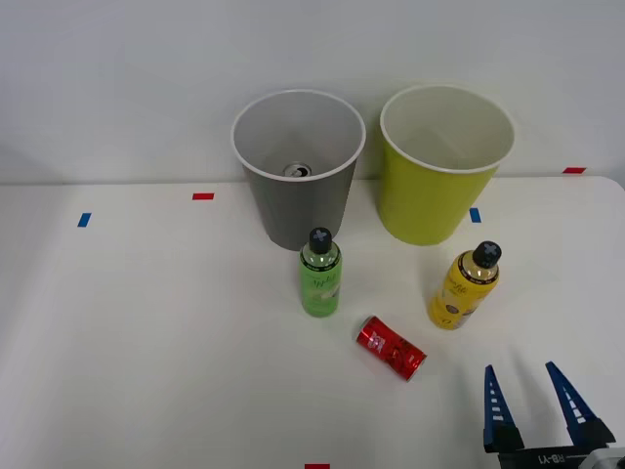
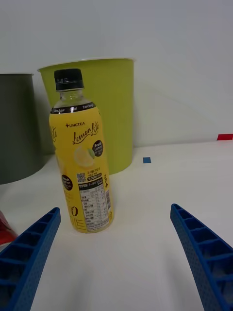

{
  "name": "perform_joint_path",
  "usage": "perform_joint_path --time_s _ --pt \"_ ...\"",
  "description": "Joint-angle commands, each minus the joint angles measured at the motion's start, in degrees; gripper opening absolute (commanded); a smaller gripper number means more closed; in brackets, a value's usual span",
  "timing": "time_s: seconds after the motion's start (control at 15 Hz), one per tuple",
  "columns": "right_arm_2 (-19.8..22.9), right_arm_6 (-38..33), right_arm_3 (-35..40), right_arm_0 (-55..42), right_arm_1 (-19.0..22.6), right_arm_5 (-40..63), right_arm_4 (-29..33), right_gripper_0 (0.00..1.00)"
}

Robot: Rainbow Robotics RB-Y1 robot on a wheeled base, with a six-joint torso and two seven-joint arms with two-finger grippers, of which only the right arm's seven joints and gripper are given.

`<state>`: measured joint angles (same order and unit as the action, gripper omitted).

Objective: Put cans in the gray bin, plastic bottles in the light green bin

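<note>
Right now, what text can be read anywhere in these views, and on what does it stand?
"LINCTEA": yellow bottle, upper label.
"Lemon Lite": same label, script.
Fine print and round badges on it: too small.
Green bottle and red can labels: unreadable.
Marking beneath the right gripper: unreadable.

The right gripper (image 1: 535, 396) hovers low, jaws spread wide and empty.

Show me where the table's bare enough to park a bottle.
The robot's left half of the table is bare, beyond the green bottle. Crowded: between green bottle, red can and yellow bottle, before the bins. The open right tool hovers just short of them.
</note>
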<state>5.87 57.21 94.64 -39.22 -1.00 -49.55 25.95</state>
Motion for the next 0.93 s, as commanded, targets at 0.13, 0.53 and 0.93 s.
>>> perform_joint_path --time_s 0.13,0.53,0.93 --pt "-0.9 2.6 0.5 -4.0 0.0 -1.3 -3.6 0.77" --pt "-3.8 11.7 0.5 -7.3 0.0 -2.6 -12.0 0.77" --pt "-4.5 12.0 0.5 -7.8 0.0 -2.6 -12.6 0.77"
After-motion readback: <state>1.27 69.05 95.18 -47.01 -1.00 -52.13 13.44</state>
